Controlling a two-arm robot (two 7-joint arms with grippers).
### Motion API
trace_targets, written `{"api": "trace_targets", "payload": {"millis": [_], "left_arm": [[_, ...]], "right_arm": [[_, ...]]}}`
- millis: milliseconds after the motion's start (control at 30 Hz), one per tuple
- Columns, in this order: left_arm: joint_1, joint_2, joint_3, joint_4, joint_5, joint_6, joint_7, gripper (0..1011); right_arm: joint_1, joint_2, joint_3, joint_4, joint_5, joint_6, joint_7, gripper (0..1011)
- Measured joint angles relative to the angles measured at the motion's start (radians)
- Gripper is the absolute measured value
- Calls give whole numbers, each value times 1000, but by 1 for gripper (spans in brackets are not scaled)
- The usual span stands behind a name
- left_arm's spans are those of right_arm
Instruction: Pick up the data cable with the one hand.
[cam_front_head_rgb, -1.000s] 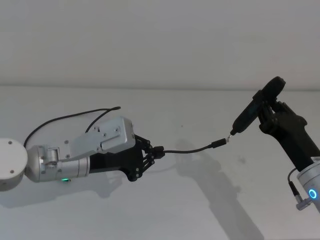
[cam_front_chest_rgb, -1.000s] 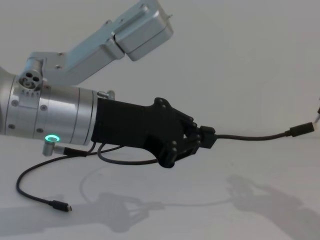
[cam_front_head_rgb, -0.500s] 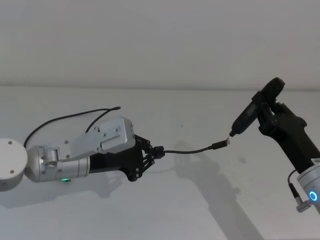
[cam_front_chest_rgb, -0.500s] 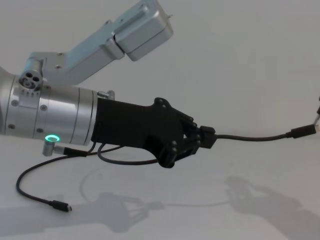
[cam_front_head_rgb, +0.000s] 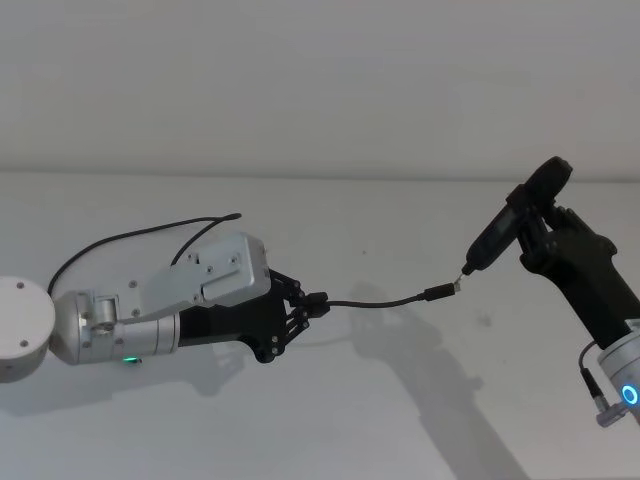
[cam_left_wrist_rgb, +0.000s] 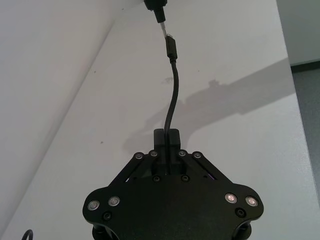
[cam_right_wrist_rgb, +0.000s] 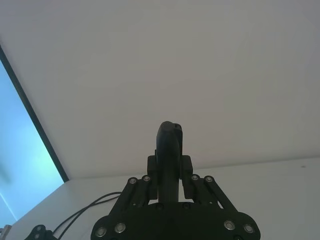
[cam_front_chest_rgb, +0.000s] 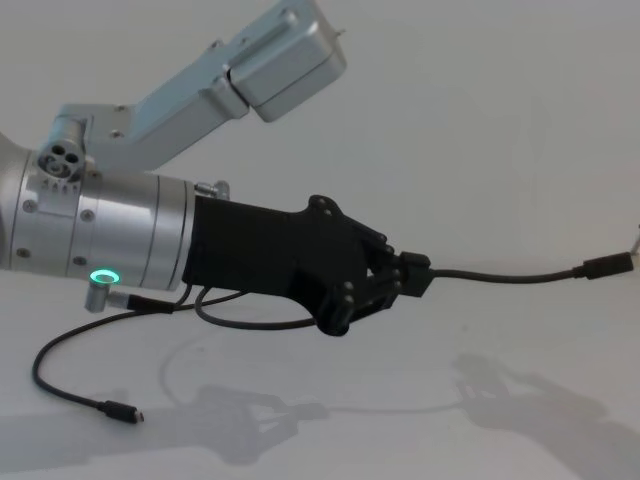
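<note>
Data cable (cam_front_head_rgb: 385, 299) is pinched between the pressed-together jaws of the left gripper (cam_front_head_rgb: 318, 304), which holds it part-way along its length, raised above the white bench (cam_front_head_rgb: 400, 400). From the jaws, one stretch of the black cord runs in a shallow sag away from the gripper toward the robot's right and ends in a small plug with a metal tip (cam_front_head_rgb: 441, 291). That plug hangs in the air just beside the thin pin tip of a narrow black device (cam_front_head_rgb: 500, 228). The right gripper (cam_right_wrist_rgb: 170, 175) has its jaws clamped on the body of that device, and holds it tilted, with the pin end pointing down toward the plug. In the left wrist view the cable (cam_left_wrist_rgb: 172, 95) leaves the left gripper (cam_left_wrist_rgb: 169, 141) and rises to the plug, with the device's tip (cam_left_wrist_rgb: 159, 12) just beyond it, close but whether touching cannot be told.

Behind the left gripper, the rest of the cord loops back under the silver wrist, which carries a glowing green ring (cam_front_chest_rgb: 102, 277). In the chest view this slack curves down to the bench, where the second plug (cam_front_chest_rgb: 122, 411) lies below the wrist. The cable's shadow falls on the bench beneath the raised stretch.
</note>
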Motion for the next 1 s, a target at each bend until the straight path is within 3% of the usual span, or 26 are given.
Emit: {"api": "trace_targets", "payload": {"millis": [1000], "left_arm": [[0, 0, 0, 0, 0, 0, 0, 46]], "right_arm": [[1, -3, 6, 4, -6, 1, 2, 274]]}}
